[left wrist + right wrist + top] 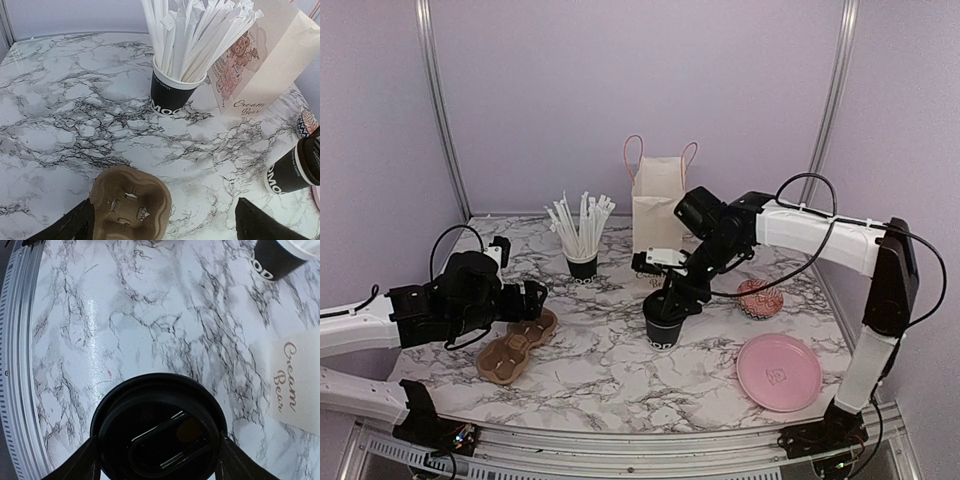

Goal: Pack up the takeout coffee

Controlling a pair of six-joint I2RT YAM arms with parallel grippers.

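The takeout coffee cup (662, 330) is held upright just above mid-table, black with white print; it also shows at the right edge of the left wrist view (284, 176). Its black lid (157, 427) sits on top. My right gripper (676, 293) is directly above it, and in the right wrist view (157, 447) its fingers press against both sides of the lid. My left gripper (534, 298) is open and empty in the left wrist view (165, 220), low over the far end of the brown cardboard cup tray (131, 205), which lies on the table at the left (517, 346).
A black cup full of white straws (582, 262) stands behind the tray (170, 97). A paper bag with pink handles (658, 212) stands at the back (260, 65). A pink plate (778, 371) and a patterned pink object (760, 298) lie at the right.
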